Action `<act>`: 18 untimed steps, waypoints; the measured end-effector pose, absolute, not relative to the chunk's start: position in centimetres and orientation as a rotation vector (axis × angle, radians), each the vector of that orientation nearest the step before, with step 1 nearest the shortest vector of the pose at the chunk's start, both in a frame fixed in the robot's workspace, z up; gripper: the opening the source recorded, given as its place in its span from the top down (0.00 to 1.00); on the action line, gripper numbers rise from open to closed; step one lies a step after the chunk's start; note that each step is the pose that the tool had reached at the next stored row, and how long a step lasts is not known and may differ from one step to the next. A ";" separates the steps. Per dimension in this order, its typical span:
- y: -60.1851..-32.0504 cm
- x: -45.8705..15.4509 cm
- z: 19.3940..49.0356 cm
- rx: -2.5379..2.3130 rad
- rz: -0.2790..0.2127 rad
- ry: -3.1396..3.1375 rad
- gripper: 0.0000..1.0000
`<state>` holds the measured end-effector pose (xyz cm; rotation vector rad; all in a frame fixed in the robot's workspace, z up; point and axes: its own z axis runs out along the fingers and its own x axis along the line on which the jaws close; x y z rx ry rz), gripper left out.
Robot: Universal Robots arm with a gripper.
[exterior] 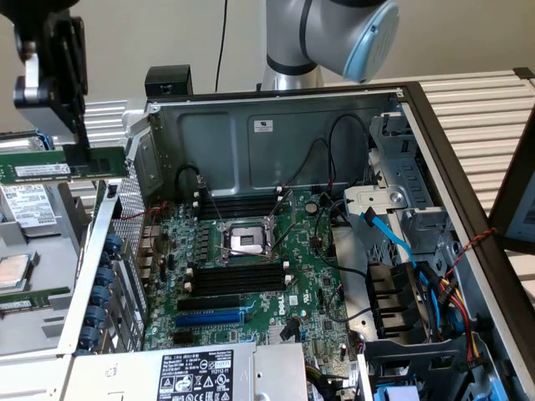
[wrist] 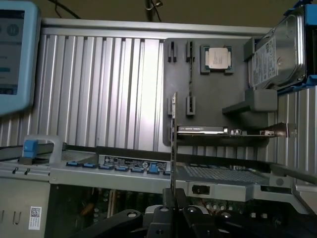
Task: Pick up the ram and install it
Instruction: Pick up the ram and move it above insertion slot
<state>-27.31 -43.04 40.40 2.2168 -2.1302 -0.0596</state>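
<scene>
One long, narrow, flat green circuit-board ram stick (exterior: pixel 50 165) with a white label hangs in the air at the exterior view's left. It is outside the side wall of the open grey metal computer case (exterior: pixel 276 125) and well apart from the long black memory slots (exterior: pixel 238 280) on the large green motherboard (exterior: pixel 309 276). The black two-finger gripper (exterior: pixel 81 154) comes down onto the stick's upper long edge, and its fingers are clamped on the two flat faces. In the wrist view the ram stick (wrist: pixel 173 144) appears edge-on as a thin line running out from the gripper (wrist: pixel 173 201).

Handling, as a judgement:
- Weight: light. A modest clamping force should carry it.
- Stiffness: the board is stiff along its length but thin, and probably flexes or cracks under twisting.
- Surface: the faces are smooth and the chips are raised, so the stick may pivot between the fingers if it is gripped off-centre.
- Fragility: the chips and the lower contact edge are likely to be sensitive.
- Hold point: grip the flat faces near the upper edge, close to mid-length, and keep the contact edge free.
</scene>
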 end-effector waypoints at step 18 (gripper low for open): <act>-43.0 -19.1 40.4 2.216 -0.059 -2.130 0.87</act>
